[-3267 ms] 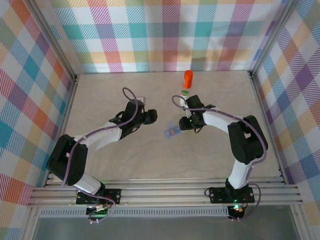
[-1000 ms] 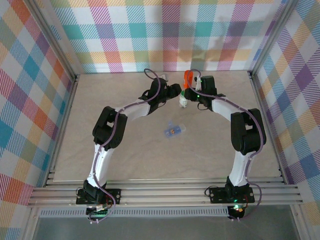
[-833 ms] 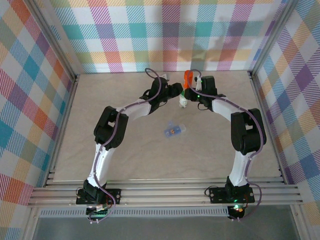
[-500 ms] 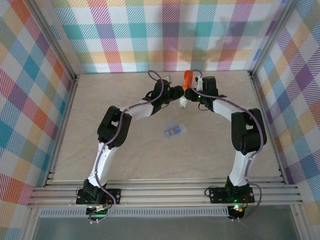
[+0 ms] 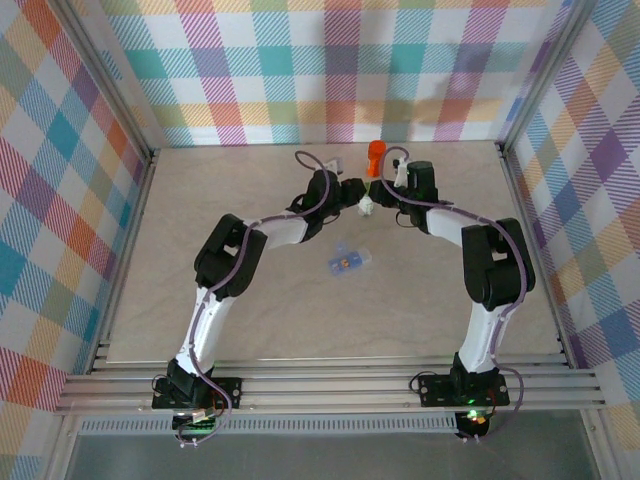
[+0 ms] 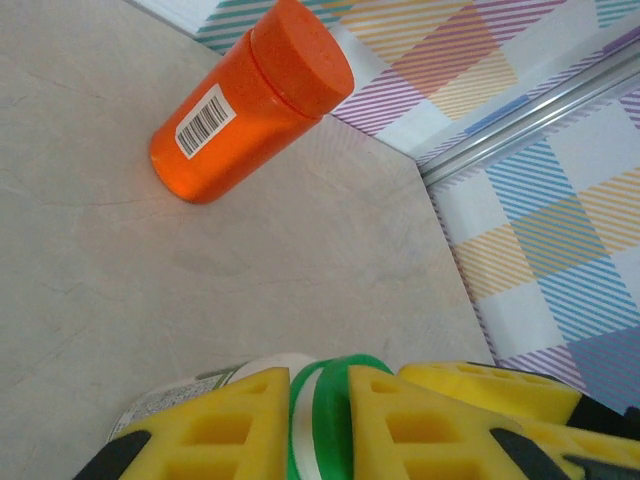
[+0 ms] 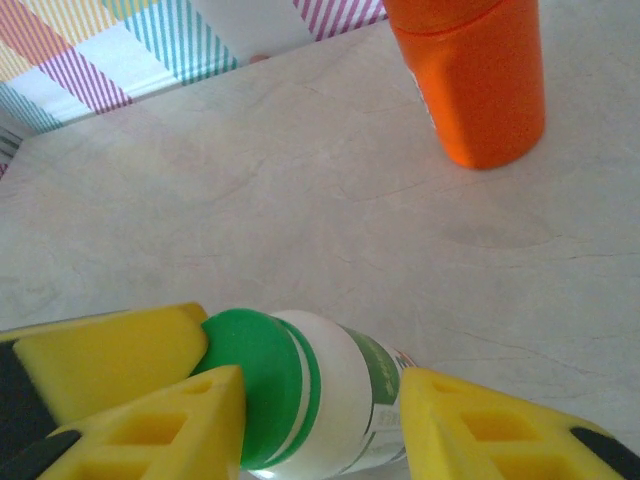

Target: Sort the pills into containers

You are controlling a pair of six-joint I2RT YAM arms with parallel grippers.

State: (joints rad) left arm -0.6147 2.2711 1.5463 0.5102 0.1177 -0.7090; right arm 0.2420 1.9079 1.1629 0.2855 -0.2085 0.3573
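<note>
Left wrist view: the green cap (image 6: 316, 440) is pinched tight by the left pincer (image 6: 320, 395). The white bottle (image 7: 345, 385) is held by the right pincer (image 7: 320, 430), near the orange bottle (image 6: 240, 110). If the cap is yanked, pills could be spilled.

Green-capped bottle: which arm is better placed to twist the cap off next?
Left. The left gripper is shut on the green cap, while the right gripper grips the bottle by its whitish body, so it can likely steady it.
</note>
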